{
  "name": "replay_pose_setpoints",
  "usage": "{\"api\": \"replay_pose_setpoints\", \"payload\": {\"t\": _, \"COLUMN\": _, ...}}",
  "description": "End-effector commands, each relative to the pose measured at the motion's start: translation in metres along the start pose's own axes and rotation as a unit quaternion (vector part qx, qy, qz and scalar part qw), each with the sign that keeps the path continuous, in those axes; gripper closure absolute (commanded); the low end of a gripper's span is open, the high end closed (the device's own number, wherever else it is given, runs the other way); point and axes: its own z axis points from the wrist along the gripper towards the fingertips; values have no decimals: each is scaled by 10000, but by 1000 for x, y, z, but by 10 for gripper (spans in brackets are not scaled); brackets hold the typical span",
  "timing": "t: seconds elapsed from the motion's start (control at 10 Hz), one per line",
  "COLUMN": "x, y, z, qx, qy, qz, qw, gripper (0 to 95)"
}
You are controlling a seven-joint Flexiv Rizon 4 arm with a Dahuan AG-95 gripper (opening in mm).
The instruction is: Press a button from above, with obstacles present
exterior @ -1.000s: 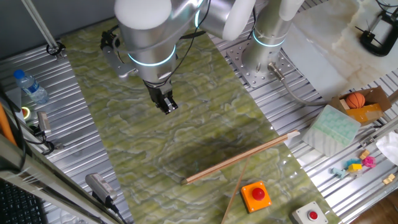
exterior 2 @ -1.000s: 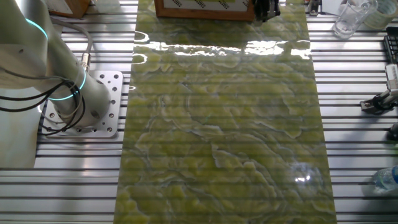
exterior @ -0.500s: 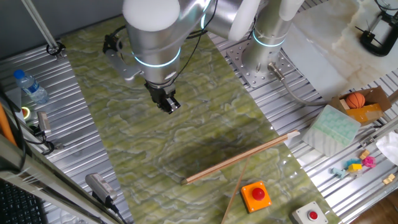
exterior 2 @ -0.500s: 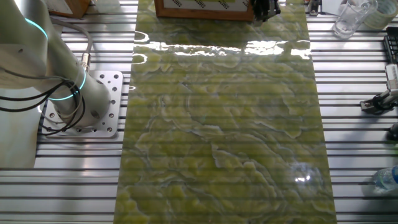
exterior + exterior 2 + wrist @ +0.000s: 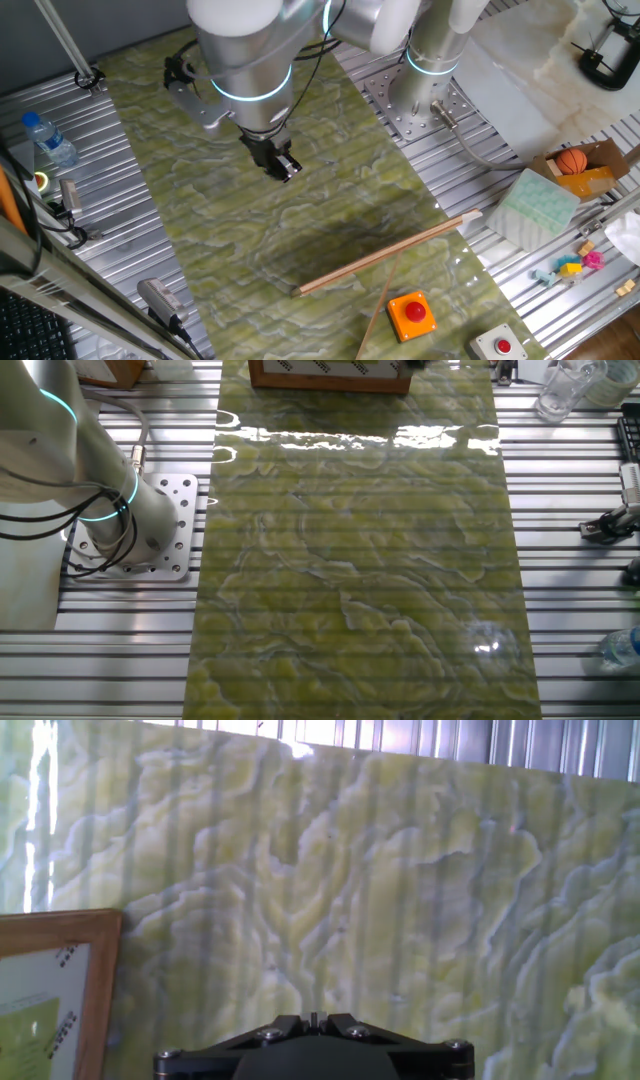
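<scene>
The button, an orange box with a round red cap, sits near the front of the green mat. A wooden frame, seen edge-on, stands slanted just behind it. A thin stick runs from the frame toward the front edge, left of the button. My gripper hangs above the mat's middle, well behind and left of the frame and stick, holding nothing. In the hand view its fingertips meet with no gap, over bare mat. The button and stick are out of view in the hand view and the other fixed view.
A white-grey box with a small red cap stands right of the button. The wood-framed sheet stands at the mat's end, also in the other fixed view. The arm's base plate and a bottle flank the mat.
My gripper has moved a little to the right and nearer the frame over the mat. It has slipped out of the top edge of the other fixed view.
</scene>
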Motion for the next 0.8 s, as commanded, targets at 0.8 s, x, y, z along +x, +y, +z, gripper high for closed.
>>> {"api": "replay_pose_setpoints", "payload": {"t": 0.8, "x": 25, "y": 70, "z": 1, "qx": 260, "qy": -211, "qz": -141, "qw": 9993, "gripper": 950}}
